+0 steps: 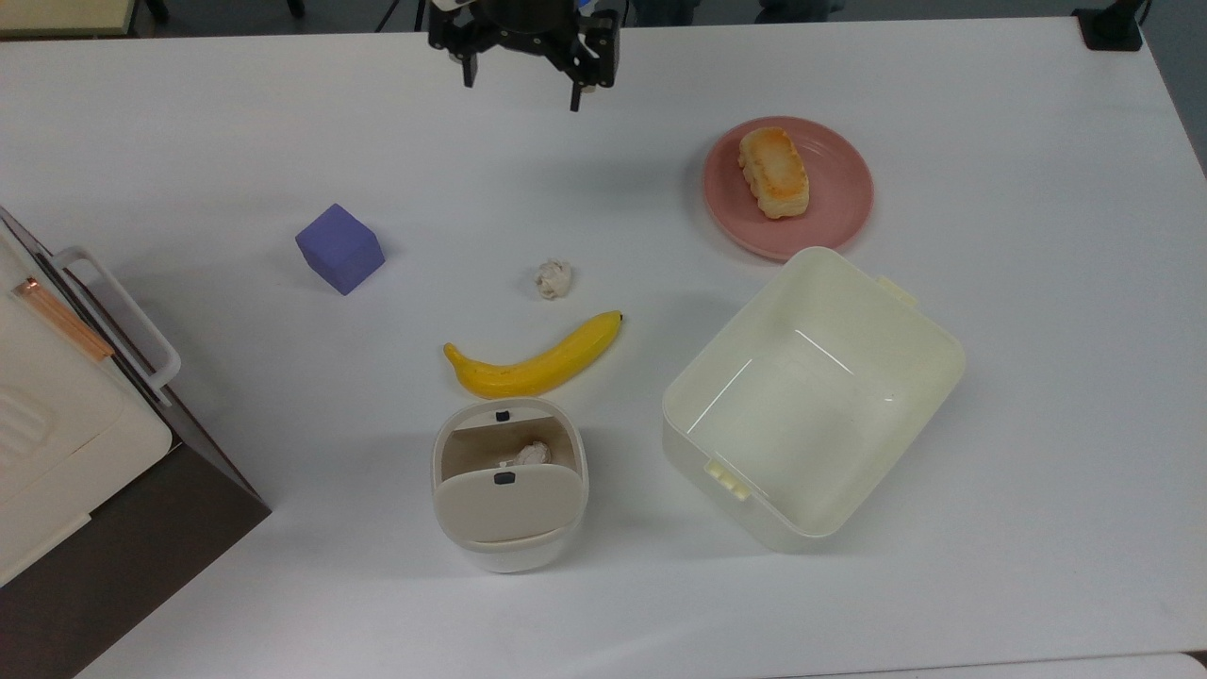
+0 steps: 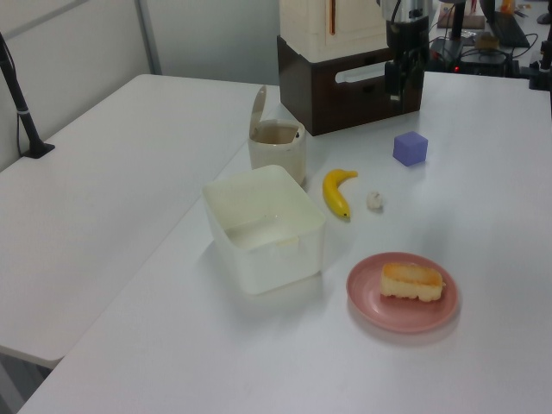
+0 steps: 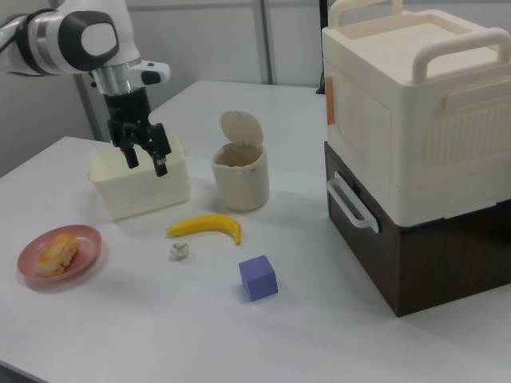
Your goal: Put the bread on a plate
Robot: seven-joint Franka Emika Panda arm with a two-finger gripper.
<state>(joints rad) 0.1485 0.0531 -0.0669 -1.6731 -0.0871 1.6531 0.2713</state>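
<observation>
One bread [image 1: 774, 173] lies on the one pink plate [image 1: 838, 206], near the table's [image 1: 1037, 283] far edge in the top view. One cream tub [image 1: 813, 399] sits just beside the plate. My pincer [image 1: 523, 80] hangs spread and empty, well apart, above that far edge

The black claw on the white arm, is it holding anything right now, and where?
Nothing. The black two-finger gripper hangs open and empty above the table, while the golden-brown loaf of bread lies on the round pink plate.
</observation>
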